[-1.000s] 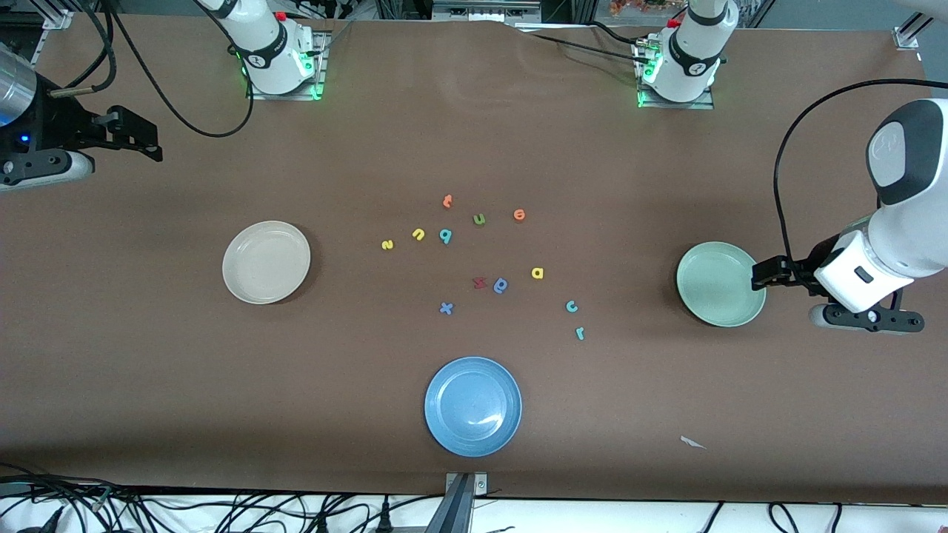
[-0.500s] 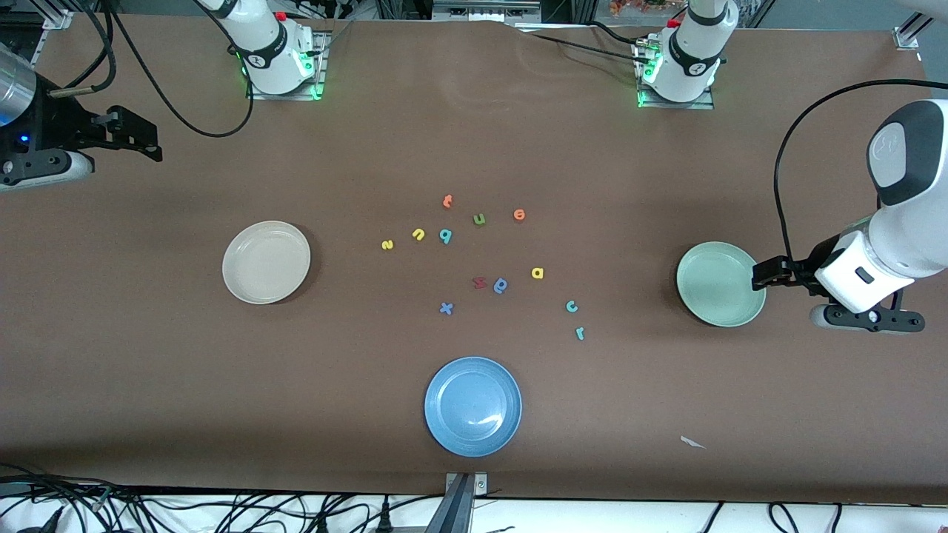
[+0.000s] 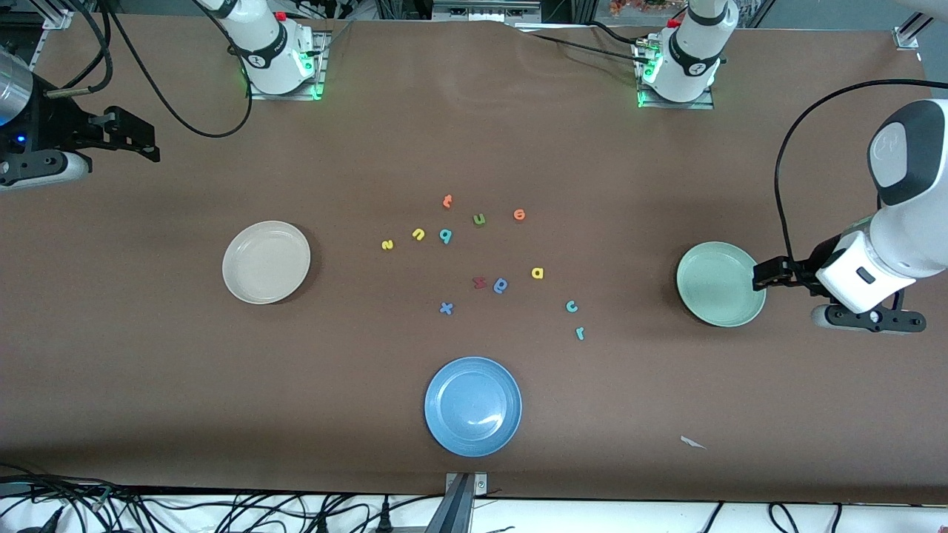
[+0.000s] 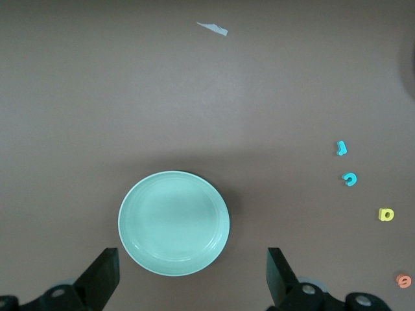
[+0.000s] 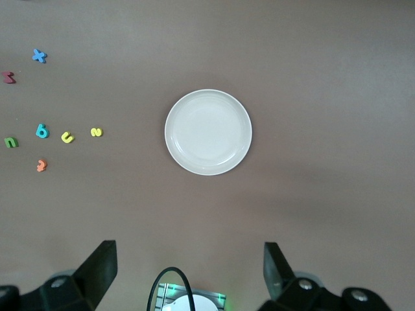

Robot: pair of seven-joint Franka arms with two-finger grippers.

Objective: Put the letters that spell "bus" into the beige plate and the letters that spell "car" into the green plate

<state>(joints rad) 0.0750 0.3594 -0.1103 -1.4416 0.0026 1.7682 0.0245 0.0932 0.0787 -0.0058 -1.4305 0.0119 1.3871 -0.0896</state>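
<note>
Letters for "bus": yellow s [image 3: 387, 245], yellow u [image 3: 418, 235], teal b [image 3: 445, 236], in a row on the table between beige plate [image 3: 266, 262] and green plate [image 3: 720, 284], nearer the beige plate.
Letters for "car": yellow a [image 3: 538, 273], teal c [image 3: 572, 306], teal r [image 3: 580, 334], nearer the green plate. Both plates hold nothing.
Surface: brown table [image 3: 148, 385]; cables along its edge nearest the camera.
Other items, placed from the green plate: blue plate [image 3: 472, 406] toward the camera; 6 stray letters among the task letters; white scrap [image 3: 692, 443] nearer the camera.
Left gripper [image 3: 759, 279]: over the green plate's rim, fingers spread, holding nothing.
Right gripper [image 3: 148, 144]: over bare table at the right arm's end, fingers spread, holding nothing.
</note>
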